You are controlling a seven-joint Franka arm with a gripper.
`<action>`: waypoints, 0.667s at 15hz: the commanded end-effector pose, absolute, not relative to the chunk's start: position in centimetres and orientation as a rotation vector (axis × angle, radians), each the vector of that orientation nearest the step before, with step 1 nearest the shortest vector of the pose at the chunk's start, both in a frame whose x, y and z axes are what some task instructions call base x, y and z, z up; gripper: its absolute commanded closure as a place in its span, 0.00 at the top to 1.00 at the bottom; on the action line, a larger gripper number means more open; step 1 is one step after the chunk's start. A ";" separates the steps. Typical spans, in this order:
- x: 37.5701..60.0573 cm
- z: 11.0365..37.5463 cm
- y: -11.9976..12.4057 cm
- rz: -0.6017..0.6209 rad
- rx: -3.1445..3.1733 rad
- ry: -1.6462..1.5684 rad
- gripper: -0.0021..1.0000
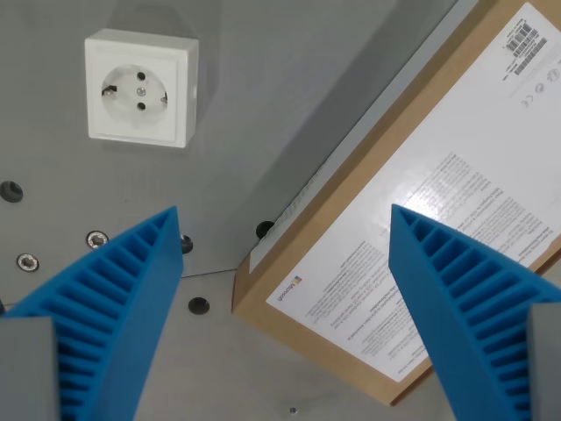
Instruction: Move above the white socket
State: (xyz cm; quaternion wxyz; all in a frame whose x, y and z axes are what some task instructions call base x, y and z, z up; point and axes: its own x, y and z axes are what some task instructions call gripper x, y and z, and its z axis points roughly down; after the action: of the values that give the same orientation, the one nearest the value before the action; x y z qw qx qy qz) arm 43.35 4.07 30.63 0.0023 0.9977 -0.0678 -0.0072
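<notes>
Gripper (283,232) spread wide, blue fingers (123,281) holding nothing. The white socket (140,88) sits on the grey table (263,88), ahead and off toward the wrist view's left. A cardboard box (412,219) lies under the other finger.

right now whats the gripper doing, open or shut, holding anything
Gripper: open, blue fingers spread wide apart, holding nothing.

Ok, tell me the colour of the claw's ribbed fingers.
Bright blue fingers, seen best in the wrist view; it is the only view.
</notes>
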 end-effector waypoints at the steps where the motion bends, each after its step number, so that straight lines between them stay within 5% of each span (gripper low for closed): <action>1: 43.4 30.9 4.1 -0.013 3.130 -0.213 1.00; 10: 43.4 30.6 4.2 -0.006 3.140 -0.078 1.00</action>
State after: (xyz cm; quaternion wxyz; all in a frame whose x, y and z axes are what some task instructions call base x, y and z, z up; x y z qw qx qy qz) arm 43.35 4.14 30.59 0.0023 0.9983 -0.0580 -0.0077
